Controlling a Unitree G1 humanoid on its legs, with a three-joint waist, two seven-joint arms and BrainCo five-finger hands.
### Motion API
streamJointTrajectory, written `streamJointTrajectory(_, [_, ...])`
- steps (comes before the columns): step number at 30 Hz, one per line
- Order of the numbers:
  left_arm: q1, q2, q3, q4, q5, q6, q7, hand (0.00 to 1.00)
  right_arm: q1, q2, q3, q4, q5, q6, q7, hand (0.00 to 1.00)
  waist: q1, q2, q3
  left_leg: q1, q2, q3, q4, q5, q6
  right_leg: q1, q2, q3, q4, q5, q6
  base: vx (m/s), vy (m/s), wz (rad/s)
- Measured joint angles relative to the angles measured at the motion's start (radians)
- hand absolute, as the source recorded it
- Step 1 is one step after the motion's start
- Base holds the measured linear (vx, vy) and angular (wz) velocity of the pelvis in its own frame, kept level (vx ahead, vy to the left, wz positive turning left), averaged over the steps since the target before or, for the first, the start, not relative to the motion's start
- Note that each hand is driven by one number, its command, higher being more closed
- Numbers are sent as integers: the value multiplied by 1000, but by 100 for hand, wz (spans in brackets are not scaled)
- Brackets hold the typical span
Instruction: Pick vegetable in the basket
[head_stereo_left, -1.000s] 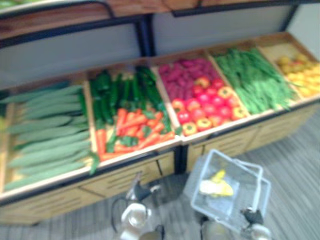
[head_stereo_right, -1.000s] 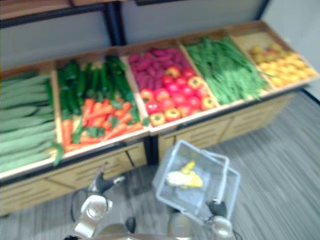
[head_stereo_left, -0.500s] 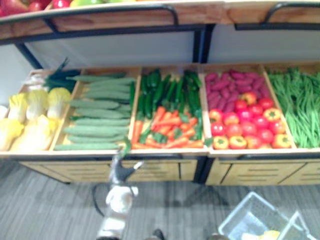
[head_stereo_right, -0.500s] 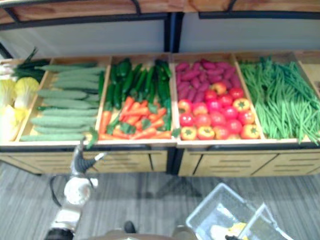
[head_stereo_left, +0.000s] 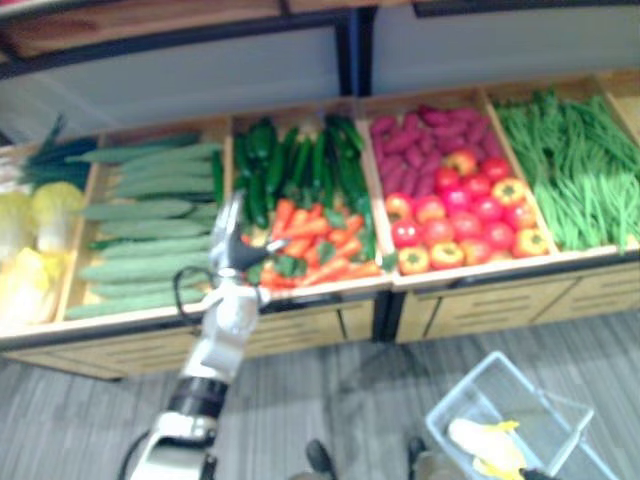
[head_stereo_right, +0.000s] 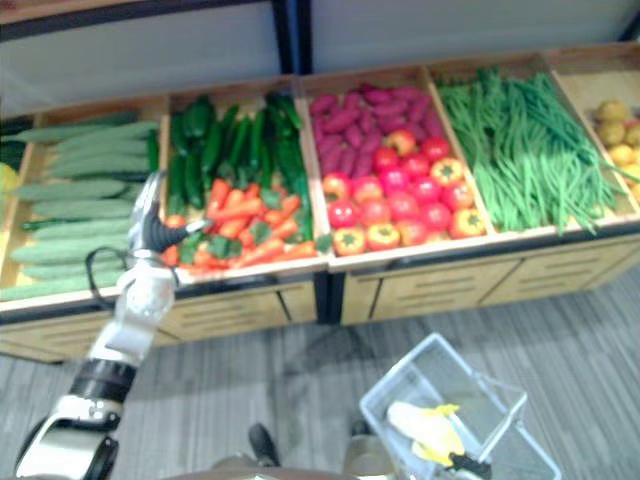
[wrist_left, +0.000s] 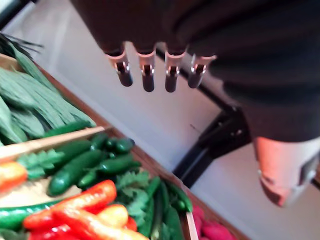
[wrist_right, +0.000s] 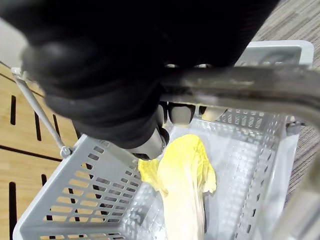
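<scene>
My left hand reaches up on its raised arm to the front edge of the crate of carrots, near the divider to the pale green cucumbers. Its fingers are straight and spread, holding nothing, above carrots and dark green cucumbers. My right hand is curled round the metal handle of the grey plastic basket, which hangs low at the right over the floor. A yellow cabbage lies in the basket.
The wooden display holds a row of crates: yellow cabbages, dark green cucumbers, purple sweet potatoes, red and yellow tomatoes, green beans, yellow fruit. A dark upright post and a shelf stand above. Grey striped floor lies in front.
The camera has swung about. My left hand has risen from below the crates' front up to the carrot crate's edge. The basket stays in my right hand.
</scene>
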Motion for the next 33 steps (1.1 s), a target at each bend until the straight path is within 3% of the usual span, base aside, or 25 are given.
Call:
streamJointTrajectory(6, [-196, 3, -66, 133, 48, 35, 0, 0, -5, 2, 35, -75, 1, -2, -22, 100, 0, 2, 63, -70, 8, 48, 0, 12, 5, -94, 4, 34, 13, 24, -2, -3, 2, -15])
streamJointTrajectory(11, [-306, 37, -66, 227, 50, 61, 0, 0, -8, 11, 75, -160, 2, -12, -35, 100, 3, -10, 108, -118, 11, 104, 1, 7, 0, -165, -4, 54, 35, 27, 2, 25, 11, -9])
streamJointTrajectory(18, [-487, 77, -66, 419, 89, 102, -3, 0, -60, 20, 109, -218, 14, -36, -62, 100, 10, -20, 196, -196, 4, 156, 7, 23, 18, -264, -9, 83, 44, 39, 9, 72, 11, -3])
streamJointTrajectory(19, [-498, 77, -65, 428, 92, 107, -3, 100, -70, 19, 110, -221, 16, -38, -63, 100, 9, -21, 207, -206, 6, 159, 7, 23, 18, -276, -8, 84, 44, 42, 8, 98, -2, -10])
streamJointTrajectory(23, [-585, 75, -44, 467, 150, 105, -7, 100, -91, 19, 147, -247, 40, -50, -63, 100, 13, -29, 249, -227, 14, 209, 7, 27, 17, -305, -2, 96, 45, 50, 7, 97, -5, -7])
streamJointTrajectory(33, [-663, 108, -34, 497, 241, 96, -23, 100, -112, 19, 194, -262, 55, -79, -62, 100, 16, -33, 253, -239, 26, 243, 7, 27, 17, -326, 12, 114, 51, 51, 7, 97, -26, -3])
